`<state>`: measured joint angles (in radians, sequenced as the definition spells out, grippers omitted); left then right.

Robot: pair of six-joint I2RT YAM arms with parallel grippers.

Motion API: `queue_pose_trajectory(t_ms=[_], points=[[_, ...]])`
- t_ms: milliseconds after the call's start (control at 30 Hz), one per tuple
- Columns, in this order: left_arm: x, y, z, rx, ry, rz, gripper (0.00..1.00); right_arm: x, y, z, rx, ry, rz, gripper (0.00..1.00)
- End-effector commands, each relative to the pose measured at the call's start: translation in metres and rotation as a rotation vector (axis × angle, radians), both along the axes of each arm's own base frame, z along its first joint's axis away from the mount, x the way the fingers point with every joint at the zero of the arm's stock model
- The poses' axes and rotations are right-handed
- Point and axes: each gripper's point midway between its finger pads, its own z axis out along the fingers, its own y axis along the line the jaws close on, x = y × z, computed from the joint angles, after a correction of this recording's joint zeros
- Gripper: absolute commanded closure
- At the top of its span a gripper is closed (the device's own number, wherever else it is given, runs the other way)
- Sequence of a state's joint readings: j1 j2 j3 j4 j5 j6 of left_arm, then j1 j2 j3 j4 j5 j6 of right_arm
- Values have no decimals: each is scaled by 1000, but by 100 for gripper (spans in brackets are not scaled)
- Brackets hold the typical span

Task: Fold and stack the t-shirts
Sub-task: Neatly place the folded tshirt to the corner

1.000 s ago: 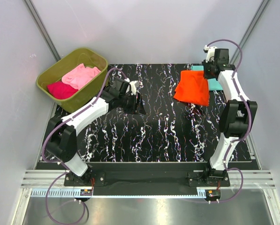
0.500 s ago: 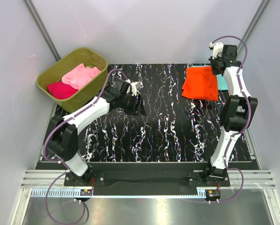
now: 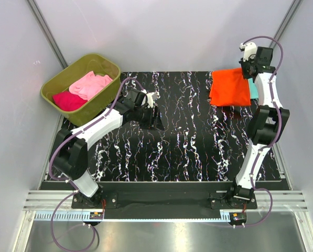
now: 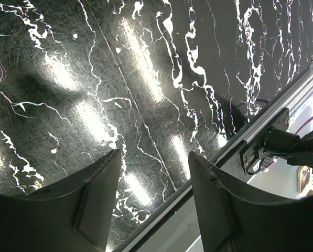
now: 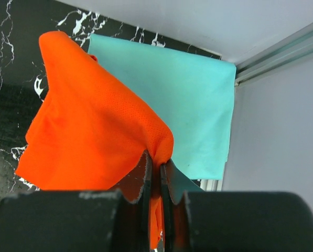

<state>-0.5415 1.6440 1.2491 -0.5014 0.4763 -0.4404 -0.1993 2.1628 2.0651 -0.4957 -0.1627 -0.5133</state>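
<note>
The bright orange t-shirt (image 3: 229, 87) hangs folded from my right gripper (image 3: 249, 69) at the far right corner of the mat. In the right wrist view the jaws are pinched on its edge (image 5: 155, 157), and the cloth (image 5: 88, 126) drapes over the flat teal t-shirt (image 5: 193, 100). Only a strip of the teal shirt (image 3: 254, 90) shows in the top view. The light pink t-shirt (image 3: 90, 84) and the magenta t-shirt (image 3: 68, 100) lie in the olive tub (image 3: 55, 81). My left gripper (image 3: 155, 119) is open and empty over the mat (image 4: 153, 157).
The black marbled mat (image 3: 182, 142) covers the table. The olive tub stands off its far left corner. Grey walls close in on the left, back and right. The mat's front edge and metal rail (image 4: 261, 118) show in the left wrist view.
My right gripper has carried the orange shirt right and back, over the teal shirt, covering most of it. My left arm has barely moved.
</note>
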Motion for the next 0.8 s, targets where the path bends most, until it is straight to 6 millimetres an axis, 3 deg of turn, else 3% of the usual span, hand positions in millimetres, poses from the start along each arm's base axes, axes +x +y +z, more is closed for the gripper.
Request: queue_pose_trajectory(t_ms=[0, 200, 367, 400, 467, 767], points=[[0, -8, 21, -59, -41, -38, 40, 18, 1, 48, -47, -134, 52, 100], [2, -9, 26, -72, -52, -38, 40, 0, 21, 62, 36, -118, 102, 100], [0, -10, 25, -77, -39, -40, 40, -20, 29, 53, 59, -79, 117, 100], [0, -10, 25, -80, -41, -41, 40, -26, 31, 61, 57, -90, 118, 100], [0, -10, 24, -80, -38, -39, 40, -34, 33, 59, 55, -80, 128, 100], [-2, -12, 28, -101, -34, -47, 40, -48, 21, 90, -27, -127, 97, 100]])
